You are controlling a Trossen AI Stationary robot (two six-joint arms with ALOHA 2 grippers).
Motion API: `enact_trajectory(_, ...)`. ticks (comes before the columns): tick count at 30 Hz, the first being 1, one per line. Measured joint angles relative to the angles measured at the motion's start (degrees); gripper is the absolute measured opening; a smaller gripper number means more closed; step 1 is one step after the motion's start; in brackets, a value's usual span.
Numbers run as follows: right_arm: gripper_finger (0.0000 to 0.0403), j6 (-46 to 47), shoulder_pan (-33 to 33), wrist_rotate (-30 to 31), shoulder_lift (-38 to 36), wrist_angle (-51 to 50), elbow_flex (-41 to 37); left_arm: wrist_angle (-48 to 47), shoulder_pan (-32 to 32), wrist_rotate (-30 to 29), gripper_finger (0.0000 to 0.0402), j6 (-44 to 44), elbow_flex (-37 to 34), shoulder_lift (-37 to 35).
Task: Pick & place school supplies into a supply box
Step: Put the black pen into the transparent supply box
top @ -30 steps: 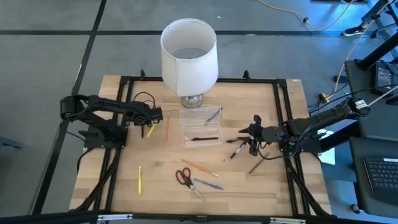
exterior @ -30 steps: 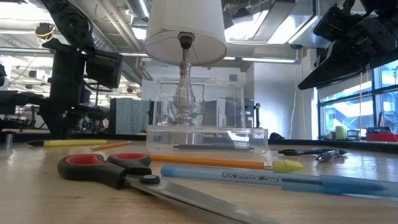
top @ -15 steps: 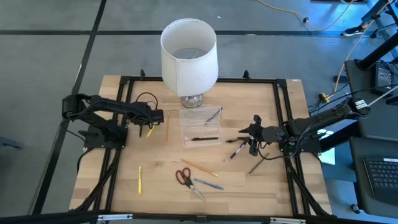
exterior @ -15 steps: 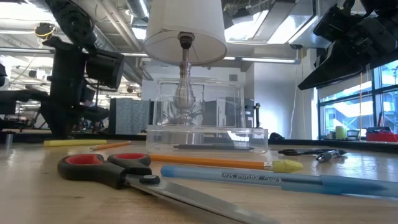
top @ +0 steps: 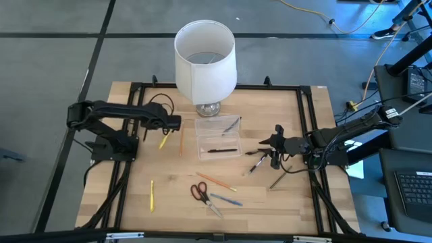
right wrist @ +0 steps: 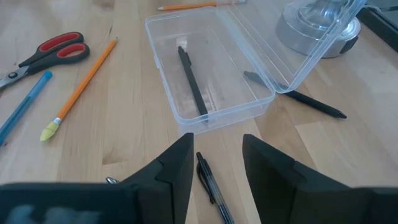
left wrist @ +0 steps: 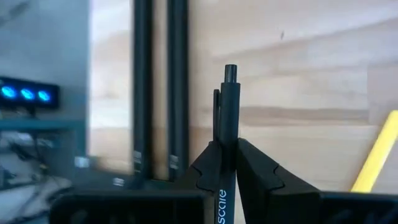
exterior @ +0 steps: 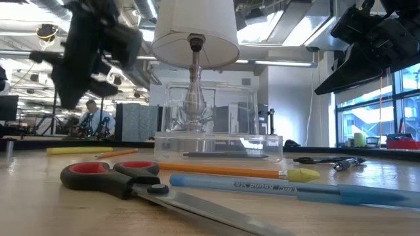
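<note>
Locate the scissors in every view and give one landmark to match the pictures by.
High: scissors, near edge, below the box.
Low: foreground left, before the box.
Left wrist: not in it.
Right wrist: upper left, beside the box.
Landmark: the box.

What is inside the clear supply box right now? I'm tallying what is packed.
In the supply box, one dark pen lies on the bottom. Another dark pen shows through the open lid; it seems outside the box.
</note>
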Motion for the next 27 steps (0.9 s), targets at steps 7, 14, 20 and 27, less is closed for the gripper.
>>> enact_trajectory(7,0.0141,-0.1,0.0,0.0,0.0,0.0,0.0,-4.5,-6.6,-3.1,0.0024,7.3,11.3,0.0)
enact_trajectory(14,0.0141,-0.1,0.0,0.0,0.0,0.0,0.0,-3.3,-15.4,5.4,0.0024,18.0,18.5,-0.1)
enact_trajectory(20,0.0141,-0.1,0.0,0.0,0.0,0.0,0.0,10.4,-24.6,7.9,0.0024,28.2,18.8,0.3)
enact_trajectory(27,0.0141,-0.2,0.0,0.0,0.0,-0.1,0.0,36.9,-29.9,4.8,0.0024,44.3,18.8,5.8)
